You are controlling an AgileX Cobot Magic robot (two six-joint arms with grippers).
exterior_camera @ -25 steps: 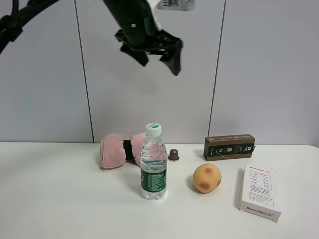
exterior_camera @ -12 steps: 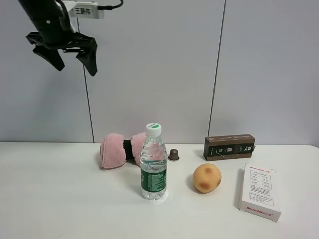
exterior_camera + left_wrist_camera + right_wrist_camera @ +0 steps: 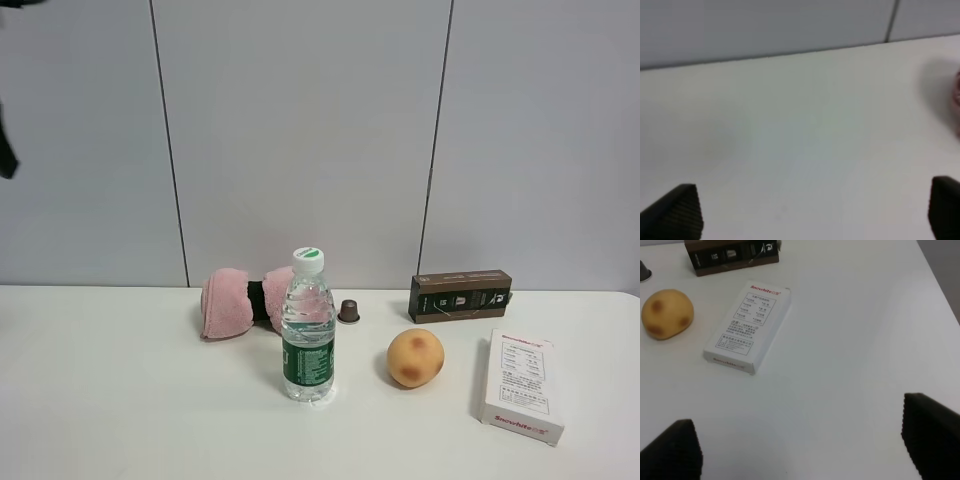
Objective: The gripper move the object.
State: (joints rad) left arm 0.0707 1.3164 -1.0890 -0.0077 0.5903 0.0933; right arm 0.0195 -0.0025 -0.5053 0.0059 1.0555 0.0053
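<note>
The object [image 3: 415, 357] is a yellow-orange egg-shaped ball with brownish-red blotches. It lies on the white table [image 3: 120, 400], to the right of the water bottle [image 3: 308, 327]. It also shows in the right wrist view [image 3: 667, 314]. My right gripper [image 3: 800, 442] is open and empty, above the table's right part, well away from the object. My left gripper [image 3: 810, 210] is open and empty over bare table on the left. In the exterior high view only a black bit of the left arm [image 3: 5, 150] shows at the left edge.
A pink rolled towel [image 3: 235, 300] lies behind the bottle, a small brown capsule [image 3: 348, 311] beside it. A dark brown box [image 3: 460, 295] stands at the back right. A white box [image 3: 520, 385] lies right of the object, also in the right wrist view [image 3: 747, 326].
The left arm has swung from top centre to the far left and almost out of the exterior high view. Its gripper stayed open. The things on the table have not moved.
</note>
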